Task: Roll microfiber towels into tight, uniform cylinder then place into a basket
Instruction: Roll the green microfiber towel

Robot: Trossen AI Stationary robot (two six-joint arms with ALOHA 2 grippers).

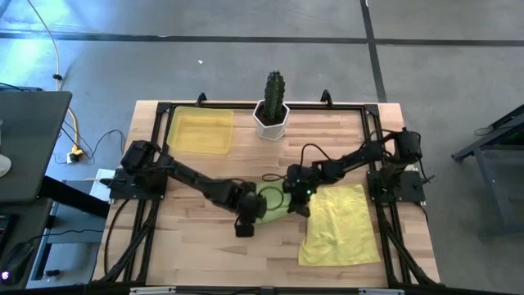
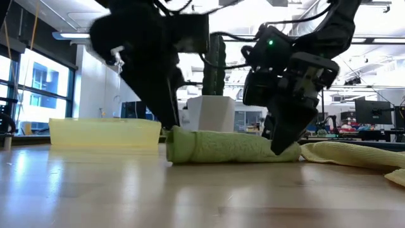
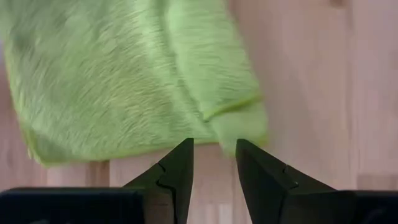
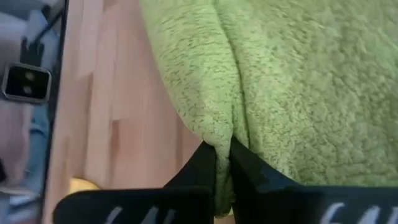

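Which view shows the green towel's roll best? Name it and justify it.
The low view: the green towel's rolled front edge lies side-on on the table. The high view has both arms partly covering it. The left wrist view shows one loose end; the right wrist view shows a fold pinched in the right gripper.

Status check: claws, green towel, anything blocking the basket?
Right claw pinching partly rolled green towel. Left claw open, empty, just off its other end. Basket empty; path looks unobstructed.

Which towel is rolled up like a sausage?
Neither fully: the lime green towel, lying between the two grippers, is only partly rolled. The pale yellow towel lies spread out flat beside it, not rolled.
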